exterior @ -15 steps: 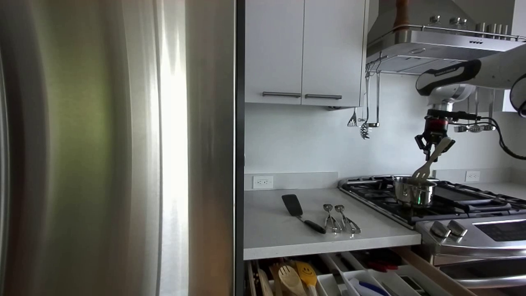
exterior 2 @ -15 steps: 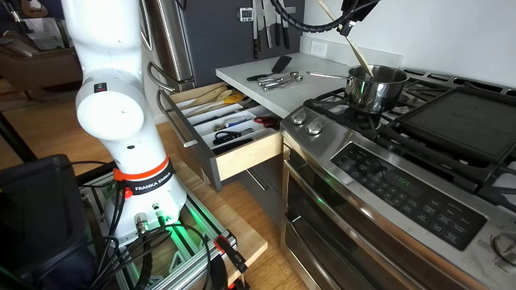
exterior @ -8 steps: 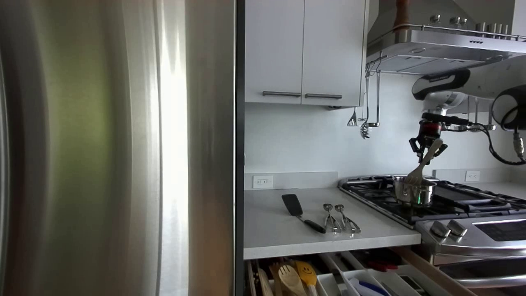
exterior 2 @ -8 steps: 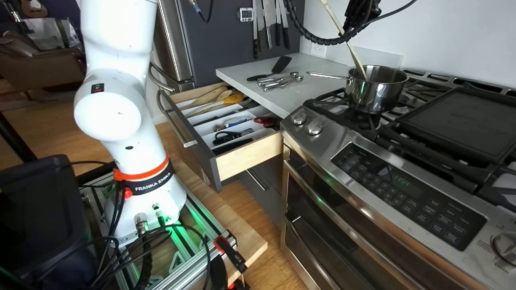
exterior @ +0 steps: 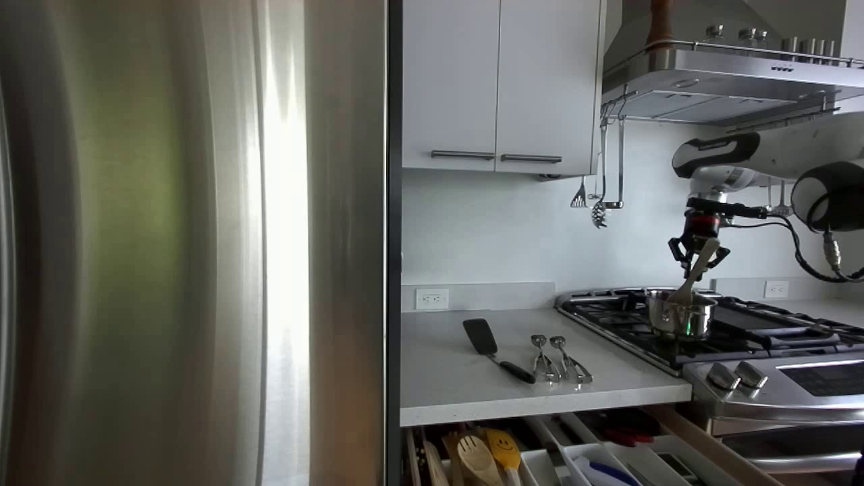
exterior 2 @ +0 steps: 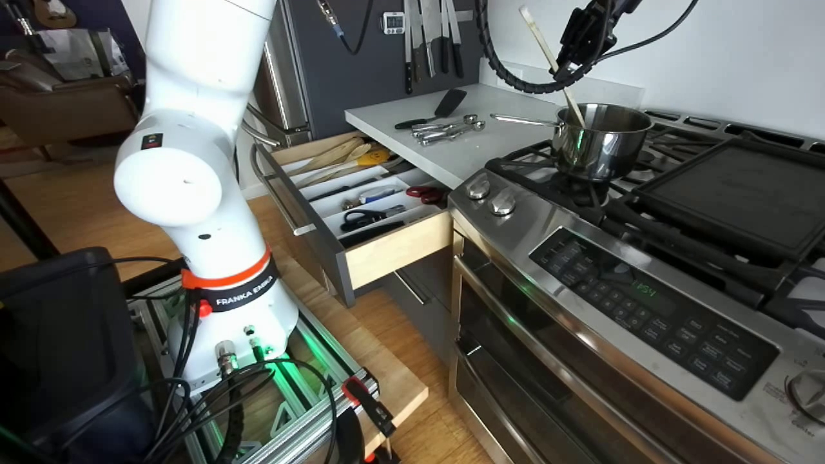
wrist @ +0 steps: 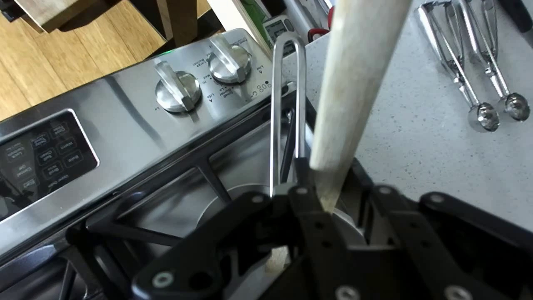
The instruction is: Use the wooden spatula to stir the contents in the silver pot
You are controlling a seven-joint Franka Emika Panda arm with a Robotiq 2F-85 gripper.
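Note:
The silver pot stands on a burner and also shows in an exterior view. The wooden spatula leans at a slant with its head down inside the pot. Its handle rises past the gripper in an exterior view and toward the camera in the wrist view. My gripper is shut on the spatula's handle just above the pot. In the wrist view the handle passes between the fingers of the gripper. The pot's handle shows there too. The pot's contents are hidden.
The stove's black grates surround the pot. On the counter lie a black-headed turner and two metal scoops. An open drawer of utensils juts out below. A range hood hangs above the arm.
The gripper has moved down toward the pot and slightly left in the exterior view showing the fridge. The spatula's head has sunk deeper into the pot. The pot has not moved.

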